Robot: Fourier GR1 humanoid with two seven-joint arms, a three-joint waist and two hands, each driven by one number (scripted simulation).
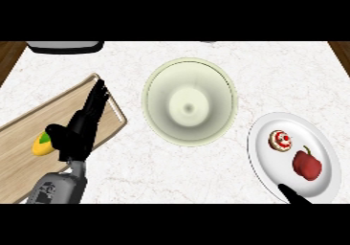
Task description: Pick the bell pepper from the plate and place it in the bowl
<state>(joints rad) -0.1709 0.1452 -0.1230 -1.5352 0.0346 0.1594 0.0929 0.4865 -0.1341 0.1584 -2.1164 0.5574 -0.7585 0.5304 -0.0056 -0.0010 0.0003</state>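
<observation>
One right robot hand point(293, 195) shows only a dark fingertip at the white oval plate point(266, 160); its opening can't be told. On the plate sits the red bell pepper point(307, 164), just beyond. Left of the plate waits the pale green bowl point(155, 83); farther left, the left robot hand point(84, 125) rests with straight fingers.

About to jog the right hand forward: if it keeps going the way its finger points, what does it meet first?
Probably the pale green bowl: the right hand shows only a dark fingertip over the plate rim, aimed up-left. Height is unclear, so it could pass above.
</observation>
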